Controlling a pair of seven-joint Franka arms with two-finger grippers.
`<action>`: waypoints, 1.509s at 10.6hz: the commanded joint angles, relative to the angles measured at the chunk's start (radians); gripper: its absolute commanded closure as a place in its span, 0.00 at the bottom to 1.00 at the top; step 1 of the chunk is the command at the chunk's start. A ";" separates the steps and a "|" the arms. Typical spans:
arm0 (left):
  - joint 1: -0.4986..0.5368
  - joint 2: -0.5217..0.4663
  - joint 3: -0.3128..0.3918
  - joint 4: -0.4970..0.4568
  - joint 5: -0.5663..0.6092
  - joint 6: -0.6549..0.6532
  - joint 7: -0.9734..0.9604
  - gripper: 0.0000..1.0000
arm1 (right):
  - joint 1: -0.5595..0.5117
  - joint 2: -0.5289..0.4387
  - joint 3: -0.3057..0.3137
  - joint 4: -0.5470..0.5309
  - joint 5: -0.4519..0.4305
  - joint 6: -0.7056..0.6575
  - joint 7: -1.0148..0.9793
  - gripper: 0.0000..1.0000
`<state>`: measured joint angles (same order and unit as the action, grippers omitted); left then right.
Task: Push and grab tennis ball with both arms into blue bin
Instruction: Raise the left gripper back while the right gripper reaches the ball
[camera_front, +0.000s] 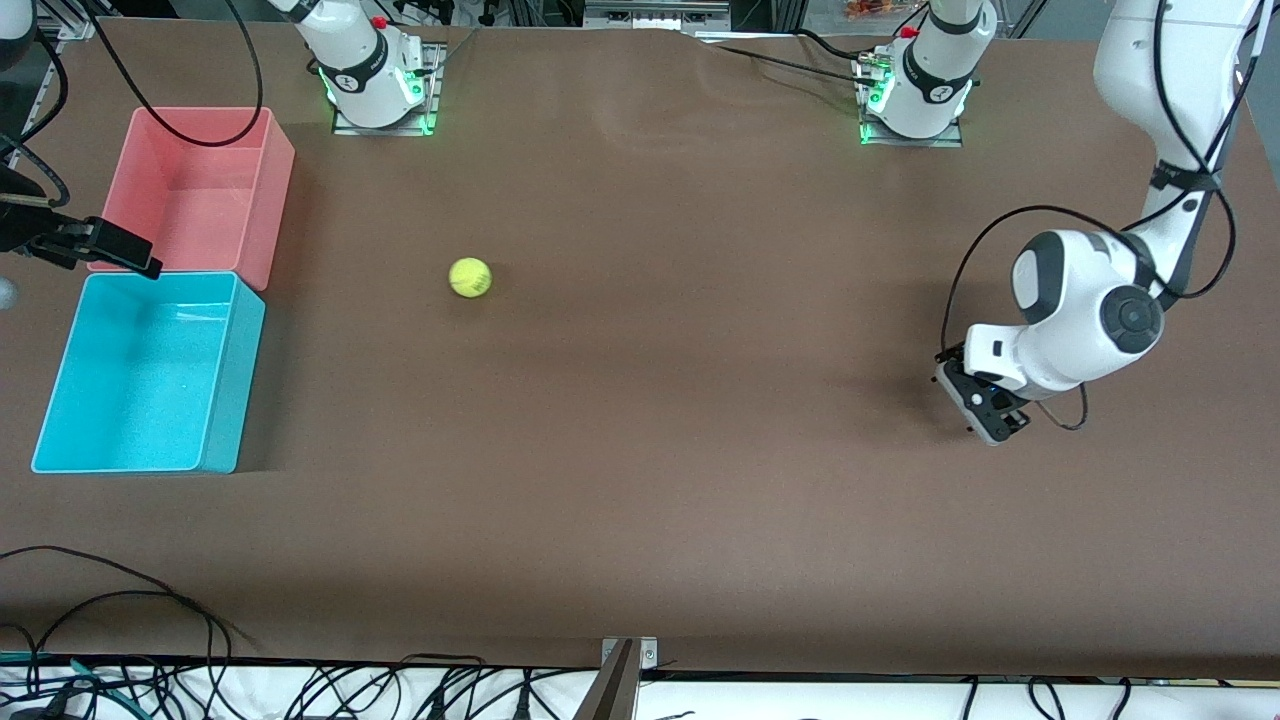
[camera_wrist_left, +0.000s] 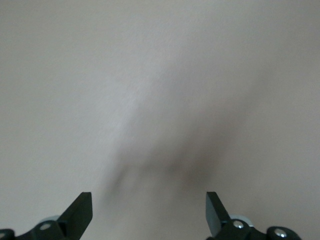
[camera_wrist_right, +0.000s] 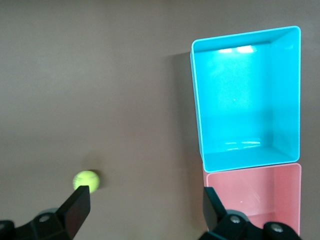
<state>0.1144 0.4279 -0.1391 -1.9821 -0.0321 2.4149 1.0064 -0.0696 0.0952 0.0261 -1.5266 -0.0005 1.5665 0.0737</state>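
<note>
Right arm (camera_front: 60, 240) mostly cut off; pink bin (camera_wrist_right: 255, 200) partly hidden.

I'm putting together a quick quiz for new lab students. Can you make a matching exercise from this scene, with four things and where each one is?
Things:
1. fuzzy yellow-green tennis ball
2. bright cyan-blue plastic bin
3. pink plastic bin
4. left hand

Places:
A. low over bare table, toward the left arm's end, open and empty
B. farther from the front camera than its same-sized neighbour
C. on the open brown table, beside the bins, in neither
D. nearest the front camera of the two tubs

Pairs: 1-C, 2-D, 3-B, 4-A
</note>
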 joint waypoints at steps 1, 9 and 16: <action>0.019 -0.202 0.009 -0.170 0.017 -0.008 0.008 0.00 | -0.007 0.009 0.005 0.025 -0.010 -0.019 -0.014 0.00; 0.024 -0.270 0.009 -0.210 0.018 -0.008 0.006 0.00 | -0.007 0.009 0.005 0.025 -0.010 -0.019 -0.014 0.00; 0.024 -0.302 0.026 -0.193 0.017 -0.007 0.005 0.00 | 0.004 0.014 0.011 0.019 -0.004 -0.060 -0.008 0.00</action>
<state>0.1329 0.1744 -0.1229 -2.1709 -0.0321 2.4131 1.0064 -0.0674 0.0964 0.0293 -1.5266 -0.0005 1.5560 0.0735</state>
